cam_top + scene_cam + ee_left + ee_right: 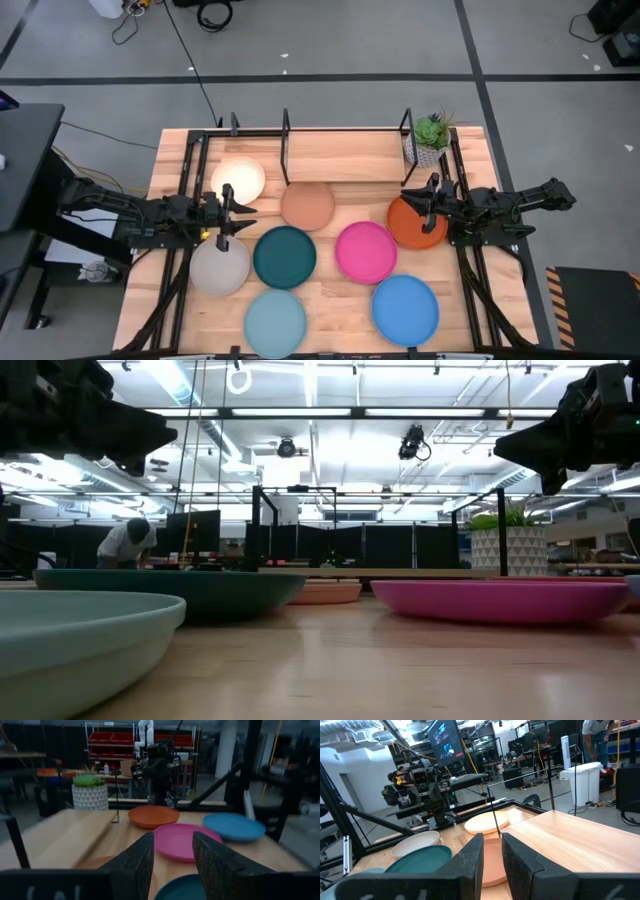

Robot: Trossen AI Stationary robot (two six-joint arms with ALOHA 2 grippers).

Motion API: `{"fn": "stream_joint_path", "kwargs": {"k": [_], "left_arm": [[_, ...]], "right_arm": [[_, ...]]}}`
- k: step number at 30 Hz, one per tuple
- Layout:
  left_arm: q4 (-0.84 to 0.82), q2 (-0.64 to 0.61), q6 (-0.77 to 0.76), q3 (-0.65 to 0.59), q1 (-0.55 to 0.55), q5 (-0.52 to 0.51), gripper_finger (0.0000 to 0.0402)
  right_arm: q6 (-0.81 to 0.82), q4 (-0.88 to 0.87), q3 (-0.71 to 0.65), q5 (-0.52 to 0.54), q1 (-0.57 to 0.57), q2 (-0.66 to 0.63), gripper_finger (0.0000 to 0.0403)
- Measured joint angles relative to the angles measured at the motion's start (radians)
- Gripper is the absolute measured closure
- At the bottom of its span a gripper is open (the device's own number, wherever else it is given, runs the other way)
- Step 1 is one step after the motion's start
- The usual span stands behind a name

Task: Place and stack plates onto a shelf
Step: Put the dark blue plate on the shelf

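Your left end effector [224, 211] hovers at the worktop's [360, 160] left side, between the cream plate [240, 178] and the grey plate [219, 266], fingers [137, 857] parted and holding nothing. Your right end effector [432, 201] hovers over the orange plate's [412, 228] far edge, fingers [472, 853] slightly apart, nothing between them. All eight plates lie flat on the worktop: peach-tan plate [307, 206] centre-far, dark teal plate [285, 256] and magenta plate [365, 251] in the middle, pale teal plate [275, 321] and bright blue plate [405, 307] nearest. The shelf [285, 132] stands along the far edge, carrying no plate. A potted plant [432, 138] sits at the far right corner.
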Motion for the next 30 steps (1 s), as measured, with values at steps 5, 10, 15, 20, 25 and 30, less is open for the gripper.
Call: {"fn": "stream_joint_path", "kwargs": {"k": [5, 10, 15, 20, 25, 30], "left_arm": [[0.044, -0.001, -0.060, 0.000, 0.003, 0.000, 0.0260], [0.042, 0.001, 0.027, 0.000, 0.003, -0.009, 0.0260], [0.039, 0.001, -0.105, 0.010, 0.003, 0.038, 0.0260], [-0.270, 0.067, -0.132, 0.192, -0.011, 0.078, 0.0260], [-0.354, 0.192, -0.051, 0.318, -0.077, 0.115, 0.0260], [-0.479, 0.386, -0.115, 0.407, -0.178, -0.004, 0.0260]], "right_arm": [[0.000, 0.019, 0.000, 0.003, 0.000, 0.000, 0.0328], [-0.005, 0.060, 0.000, 0.023, 0.000, 0.000, 0.0328], [-0.116, 0.158, 0.000, 0.005, 0.000, 0.000, 0.0328], [-0.136, 0.196, 0.000, -0.020, 0.000, 0.001, 0.0328], [-0.137, 0.250, 0.000, -0.059, 0.000, 0.026, 0.0328], [-0.216, 0.250, 0.000, -0.182, 0.000, 0.098, 0.0328]]}}
